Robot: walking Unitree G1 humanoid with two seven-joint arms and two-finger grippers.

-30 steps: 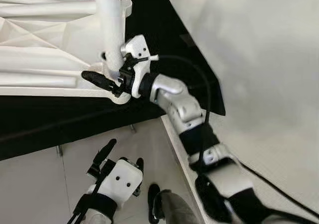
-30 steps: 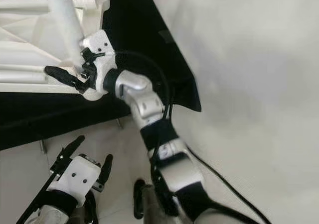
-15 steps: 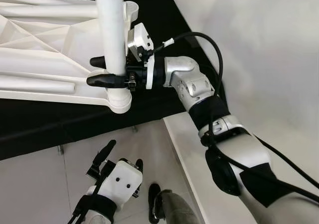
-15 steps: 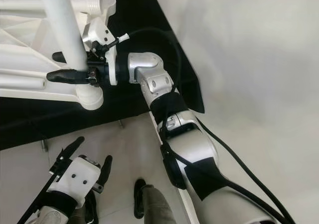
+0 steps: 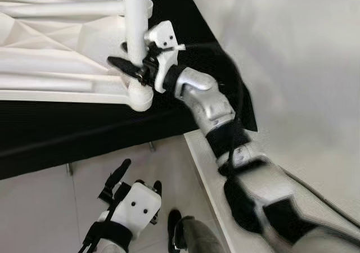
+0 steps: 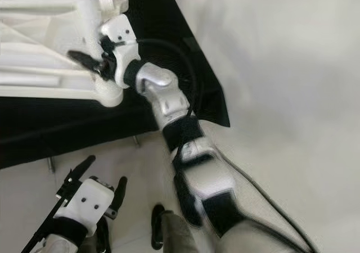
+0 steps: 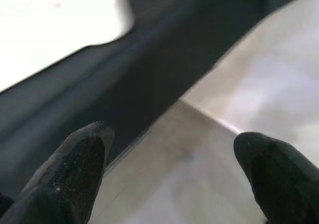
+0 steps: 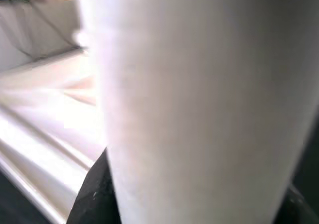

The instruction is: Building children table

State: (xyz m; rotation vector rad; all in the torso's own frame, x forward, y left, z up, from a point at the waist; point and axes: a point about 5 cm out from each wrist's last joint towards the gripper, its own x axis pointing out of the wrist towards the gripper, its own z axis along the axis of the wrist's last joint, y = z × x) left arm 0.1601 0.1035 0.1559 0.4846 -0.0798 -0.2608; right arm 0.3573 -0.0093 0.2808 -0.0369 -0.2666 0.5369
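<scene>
Nearest the camera, the left gripper [image 5: 132,180] hangs idle low over the pale tiled floor [image 5: 45,208], its two black fingers spread wide with nothing between them. Just beside it on the floor is a dark shoe [image 5: 173,230] of a person standing close to the robot.

Farther out, the right arm reaches up and across to the right gripper [image 5: 134,72], which is closed around the white table leg [image 5: 135,17], gripping it low down, just above the round corner socket [image 5: 140,97]. The right wrist view shows the leg's smooth white tube pressed between the black fingers [image 8: 97,199].

The leg stands upright in that socket at the near corner of the upturned white tabletop [image 5: 50,50], whose ribbed underside faces up. A second socket [image 6: 112,0] at the next corner stands empty, its threaded rim showing. So the work looks partly done: one leg is planted and probably being twisted or pushed home, and at least one more leg remains to fit. I cannot tell whether this leg is fully seated.

The tabletop lies on a black cloth [image 5: 84,135] covering a low table [image 5: 67,168], near its front edge. Beyond and to the right is a plain white wall [image 5: 292,50], with a white ledge [image 5: 208,168] running along its foot.
</scene>
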